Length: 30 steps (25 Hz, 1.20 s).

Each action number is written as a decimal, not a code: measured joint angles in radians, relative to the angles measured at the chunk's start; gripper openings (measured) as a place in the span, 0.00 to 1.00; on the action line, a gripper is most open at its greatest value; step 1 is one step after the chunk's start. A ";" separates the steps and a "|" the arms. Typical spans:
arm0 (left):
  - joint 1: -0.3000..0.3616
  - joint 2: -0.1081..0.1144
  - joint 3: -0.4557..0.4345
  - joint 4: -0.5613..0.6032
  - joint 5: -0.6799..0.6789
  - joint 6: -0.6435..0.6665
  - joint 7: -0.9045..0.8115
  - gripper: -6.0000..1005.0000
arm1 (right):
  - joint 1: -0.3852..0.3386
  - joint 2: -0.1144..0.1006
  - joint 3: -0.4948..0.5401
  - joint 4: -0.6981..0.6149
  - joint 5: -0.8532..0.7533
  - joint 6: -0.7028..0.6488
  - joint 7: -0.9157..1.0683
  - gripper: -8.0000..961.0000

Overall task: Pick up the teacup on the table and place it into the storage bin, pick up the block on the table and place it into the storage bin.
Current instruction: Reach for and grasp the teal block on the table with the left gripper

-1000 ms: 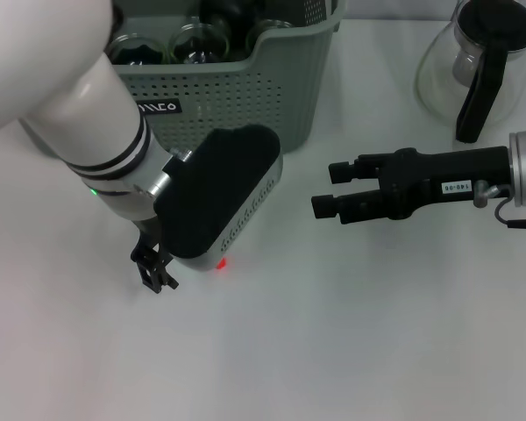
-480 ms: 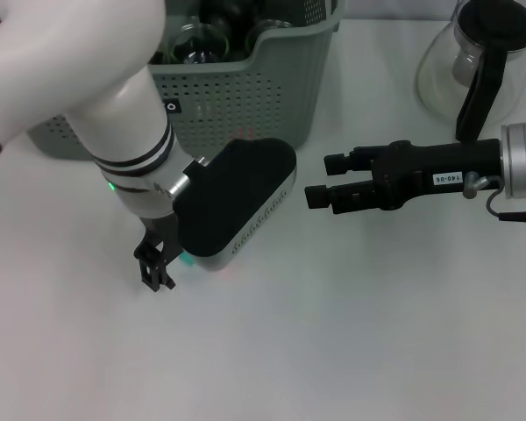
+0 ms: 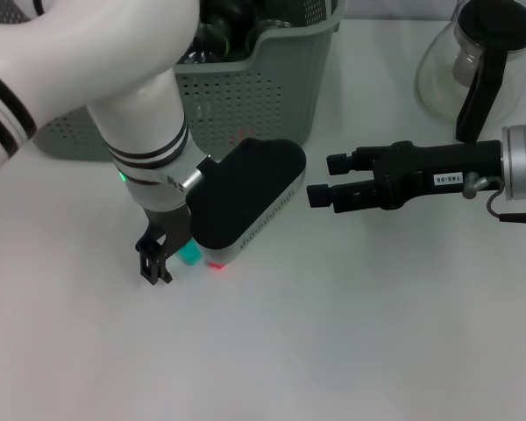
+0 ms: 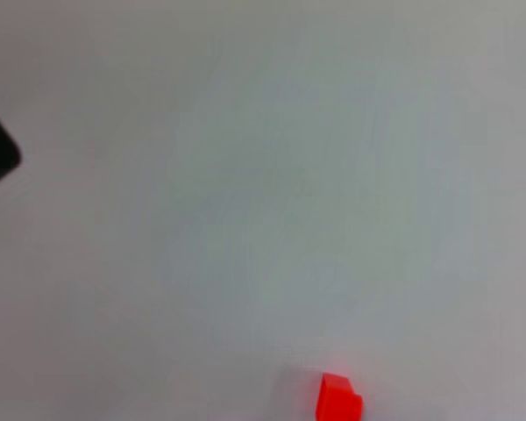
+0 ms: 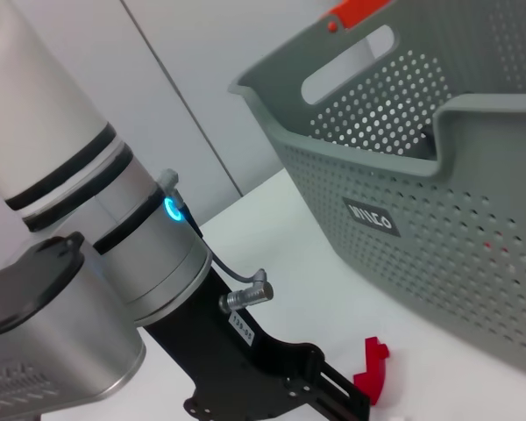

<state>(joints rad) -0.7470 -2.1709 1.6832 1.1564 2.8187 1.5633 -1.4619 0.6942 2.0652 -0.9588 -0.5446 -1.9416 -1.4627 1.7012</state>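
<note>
My left gripper [image 3: 155, 260] points down at the table in front of the storage bin [image 3: 263, 96], a grey-green perforated basket also seen in the right wrist view [image 5: 438, 202]. A small red block [image 3: 215, 263] and a teal piece [image 3: 190, 254] peek out from under the left wrist housing, just right of the gripper. The red block also shows in the left wrist view [image 4: 337, 399] and the right wrist view [image 5: 373, 368]. My right gripper [image 3: 323, 181] hovers open and empty to the right of the bin. Glassware [image 3: 212, 37] sits inside the bin. No teacup shows on the table.
A glass carafe [image 3: 478, 66] with a black handle stands at the back right, behind the right arm. The left arm's white forearm [image 3: 88, 53] hangs over the bin's left half. Bare white table lies in front of both grippers.
The left wrist has swung to the right and a little back, uncovering the teal piece beside the gripper. The right gripper shifted slightly left, then held still.
</note>
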 joint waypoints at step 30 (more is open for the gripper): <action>-0.042 -0.001 0.001 -0.078 -0.001 -0.043 -0.009 0.46 | -0.001 0.000 0.000 0.000 0.001 0.018 -0.007 0.92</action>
<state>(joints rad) -0.7891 -2.1721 1.6840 1.0780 2.8181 1.5203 -1.4713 0.6933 2.0650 -0.9587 -0.5445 -1.9404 -1.4450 1.6943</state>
